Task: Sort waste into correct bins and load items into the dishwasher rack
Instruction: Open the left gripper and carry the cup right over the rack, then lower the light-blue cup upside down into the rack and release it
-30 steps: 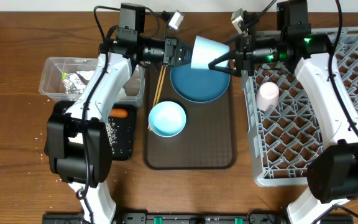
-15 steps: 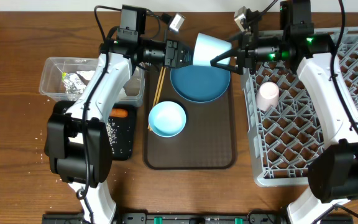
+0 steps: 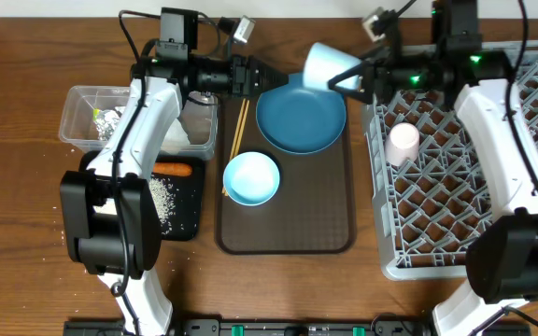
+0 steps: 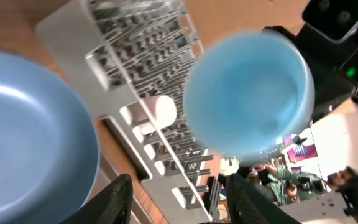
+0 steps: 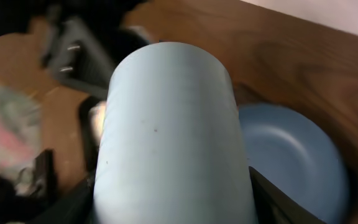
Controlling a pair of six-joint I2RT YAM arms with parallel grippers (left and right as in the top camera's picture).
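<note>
Hanging on its side above the far edge of the brown serving tray, the light blue cup is held in the air by the right gripper. The gripper's fingers press against the cup's wall from both sides. The cup's mouth points toward the left arm, and the left wrist camera looks straight into its blurred interior. It hangs over the far rim of the dark-blue plate, just beside the far left corner of the dishwasher rack.

The left gripper hovers near the cup's mouth with its fingers spread wide and nothing between them.

On the serving tray, the plate lies flat at the far end. The light blue bowl stands upright just in front of it, and the chopsticks lie along the tray's left edge beside the plate. The rack, right of the tray, holds the pale pink cup, which rests in the cells along its left edge.

Left of the serving tray, the clear tub holds the silver foil wrapper, a bit of the yellow-green packet and the white tissue, which is partly hidden by the left arm. Just in front of the tub, the black tray carries the orange carrot along its far edge and a spread of white rice in front of it.
</note>
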